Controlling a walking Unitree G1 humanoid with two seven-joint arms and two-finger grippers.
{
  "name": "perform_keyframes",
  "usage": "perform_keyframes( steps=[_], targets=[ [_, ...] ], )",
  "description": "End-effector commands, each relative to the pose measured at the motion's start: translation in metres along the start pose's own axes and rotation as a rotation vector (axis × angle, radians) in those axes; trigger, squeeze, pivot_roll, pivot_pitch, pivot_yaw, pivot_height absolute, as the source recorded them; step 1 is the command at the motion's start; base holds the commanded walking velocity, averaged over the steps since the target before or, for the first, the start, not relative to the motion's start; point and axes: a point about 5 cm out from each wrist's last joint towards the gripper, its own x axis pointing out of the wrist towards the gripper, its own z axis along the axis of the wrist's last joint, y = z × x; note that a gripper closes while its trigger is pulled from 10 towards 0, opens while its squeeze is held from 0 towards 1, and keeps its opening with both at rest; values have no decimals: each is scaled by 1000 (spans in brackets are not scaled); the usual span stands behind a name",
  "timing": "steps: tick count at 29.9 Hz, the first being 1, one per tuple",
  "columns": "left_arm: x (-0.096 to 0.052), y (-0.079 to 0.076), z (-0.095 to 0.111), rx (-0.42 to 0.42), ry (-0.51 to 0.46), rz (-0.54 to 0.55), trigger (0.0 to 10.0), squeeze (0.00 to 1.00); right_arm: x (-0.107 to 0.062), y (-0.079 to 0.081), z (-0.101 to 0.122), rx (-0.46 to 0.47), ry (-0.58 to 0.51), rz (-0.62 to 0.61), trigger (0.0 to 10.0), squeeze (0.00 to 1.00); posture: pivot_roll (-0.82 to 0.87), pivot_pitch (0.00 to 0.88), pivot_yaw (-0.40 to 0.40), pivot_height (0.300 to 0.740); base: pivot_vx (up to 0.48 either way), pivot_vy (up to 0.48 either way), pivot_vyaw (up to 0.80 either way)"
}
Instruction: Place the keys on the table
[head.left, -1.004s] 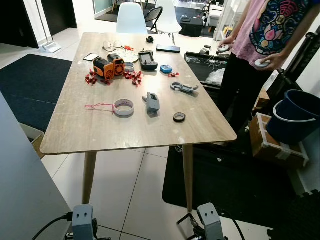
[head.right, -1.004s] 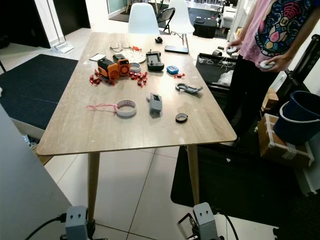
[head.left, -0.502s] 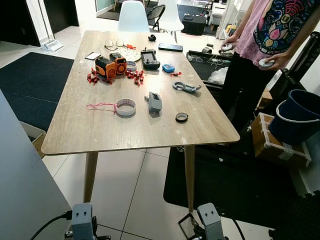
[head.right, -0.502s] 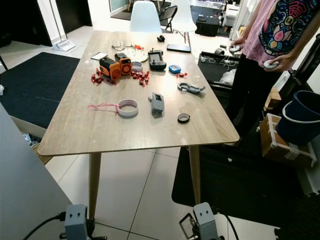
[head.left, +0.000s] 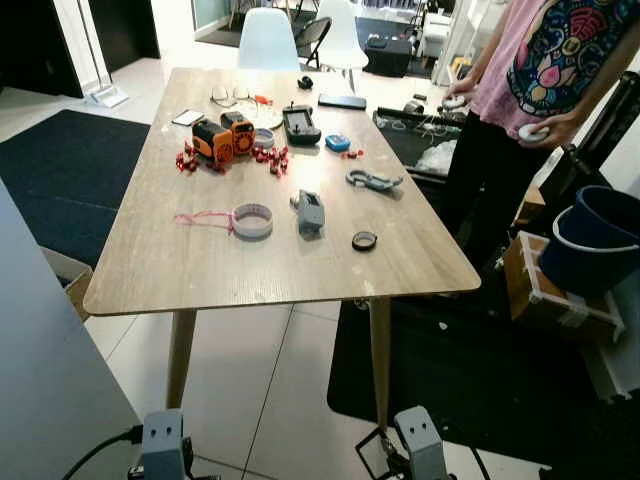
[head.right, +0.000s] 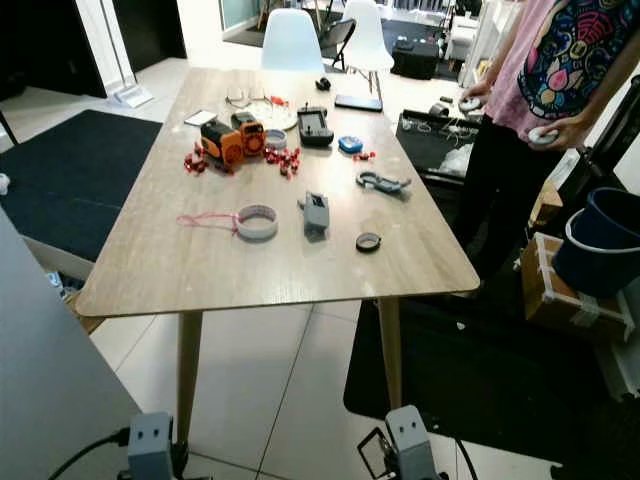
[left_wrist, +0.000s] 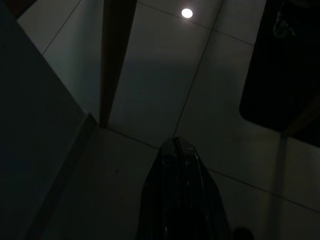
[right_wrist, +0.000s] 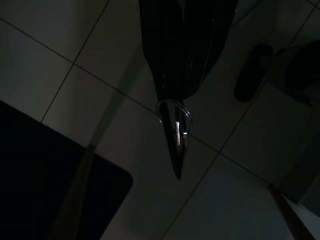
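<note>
Before me stands a long wooden table on slim legs. On it lie a tape roll with a pink cord, a grey block, a small black ring, an orange device, scattered red bits, a grey hook, glasses and a phone.

You see two silver-grey boxy arm housings low in the head views, the left arm and the right arm, each with two small dark screw holes on top. A black cable loops off the left one, and black wiring and a bracket sit beside the right. In the dark wrist views, each gripper's fingers look long, glossy black and tapered, as on the right gripper.
</note>
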Motion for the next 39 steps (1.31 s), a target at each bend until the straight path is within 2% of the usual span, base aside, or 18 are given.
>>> perform_keyframes(
  steps=[1,22,39],
  targets=[
    [-2,-4,-5,-21,20,-3,10000,0,-1,-1,-1,-12,10,4,10000,0,75,37,-71,740,289,0,0],
    [-3,-2,-6,-34,22,9,10000,0,0,-1,0,-21,9,9,10000,0,77,38,-72,740,290,0,0],
    [-5,3,-5,-51,-1,36,10000,0,0,-1,2,-27,7,14,10000,0,83,46,-78,740,0,0,0]
  ],
)
